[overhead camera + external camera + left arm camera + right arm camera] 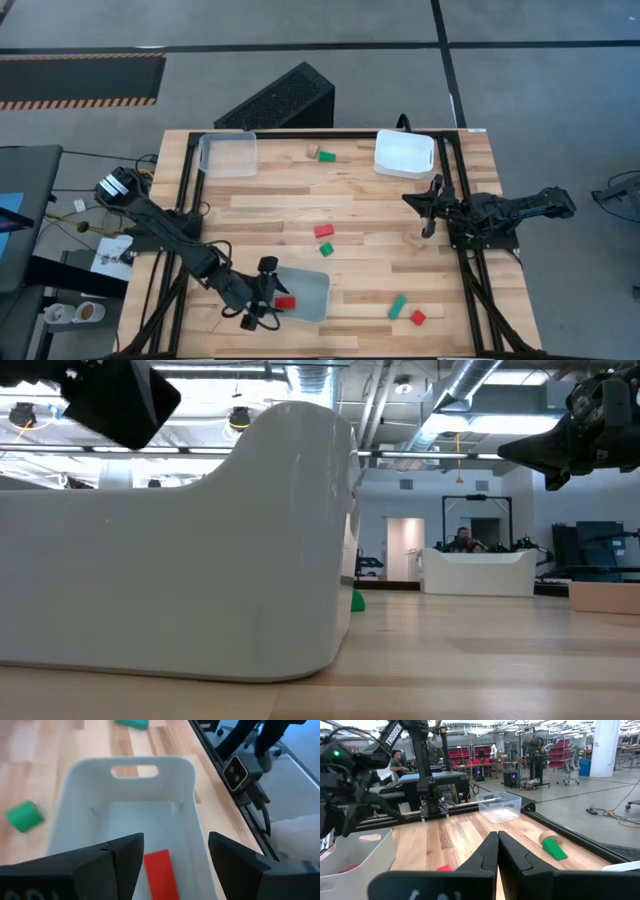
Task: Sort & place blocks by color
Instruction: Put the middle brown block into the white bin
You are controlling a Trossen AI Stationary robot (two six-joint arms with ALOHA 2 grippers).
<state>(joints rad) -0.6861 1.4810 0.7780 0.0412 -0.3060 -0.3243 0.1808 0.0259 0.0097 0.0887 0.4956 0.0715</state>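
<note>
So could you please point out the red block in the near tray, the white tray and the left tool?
red block point(161, 872): left wrist view, middle of its top face.
white tray point(404, 168): high view, its near rim.
left tool point(175, 857): left wrist view, midway between its open fingertips.

Red bar point(285, 302): lies flat inside the opaque tray point(318, 300) at lower centre-left of the high view; in the left wrist view it shows as a flat red rectangle point(161, 873) on the tray floor.

Red block point(323, 230) and green block point(325, 249): centre of the table, one just below the other, close but apart.

Green bar point(397, 306), tilted diagonally, and a small red block point(417, 317): lower right, just beside each other.

Plain wood piece point(313, 151) with a green block point(327, 156) just beside it: upper centre, between the two far trays.

Plain wood block point(411, 238): right of centre, pale against the tabletop, hard to make out.
</note>
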